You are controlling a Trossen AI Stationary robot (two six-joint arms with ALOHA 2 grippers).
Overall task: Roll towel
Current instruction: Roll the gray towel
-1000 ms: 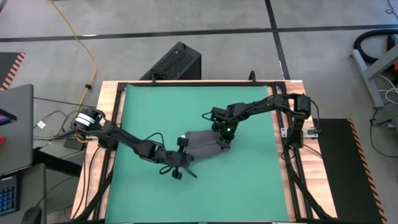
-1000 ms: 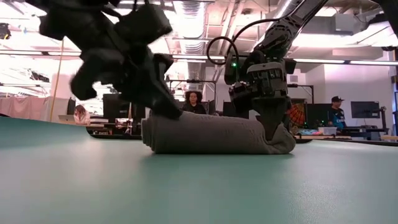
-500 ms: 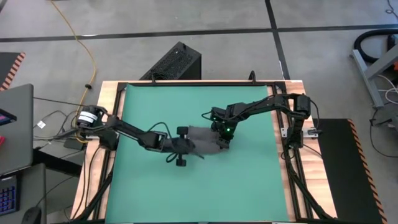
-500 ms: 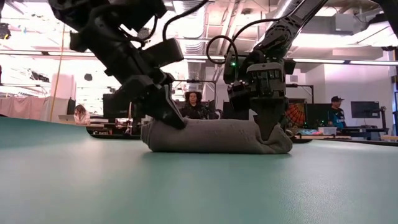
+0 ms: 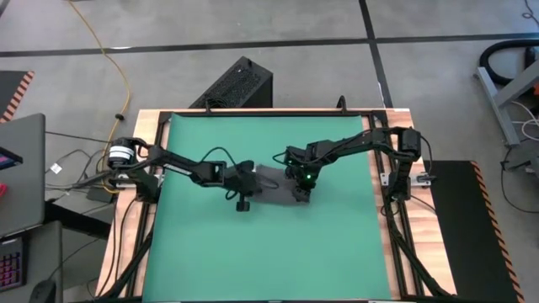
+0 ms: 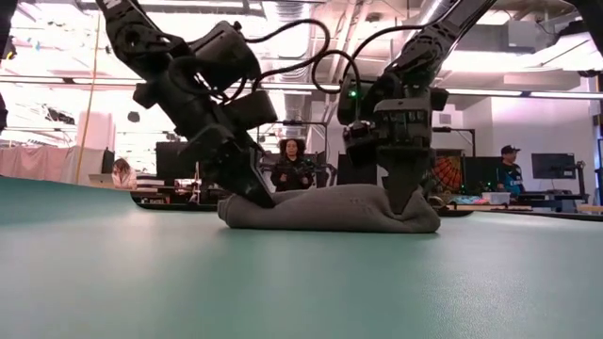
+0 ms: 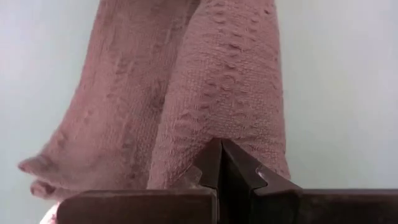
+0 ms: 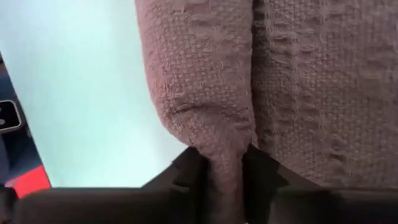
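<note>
- Left gripper (image 5: 245, 179), centre-left of the high view: jaws pressed together, tips against the towel's left end
- Towel (image 5: 274, 186), rolled, on the green mat (image 5: 253, 252) mid-worktop
- Right gripper (image 5: 301, 192), centre-right: jaws pinching a fold at the towel's right end

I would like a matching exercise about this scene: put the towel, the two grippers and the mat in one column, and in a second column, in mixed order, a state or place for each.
Column one:
1. towel
2. left gripper
3. right gripper
4. green mat

Column two:
A. covers the table top under everything
B. fingers shut together, tips pressing on one end of the cloth
C. lies as a rolled grey bundle
D. fingers pinch a fold of cloth at the other end

Pairs: 1-C, 2-B, 3-D, 4-A
</note>
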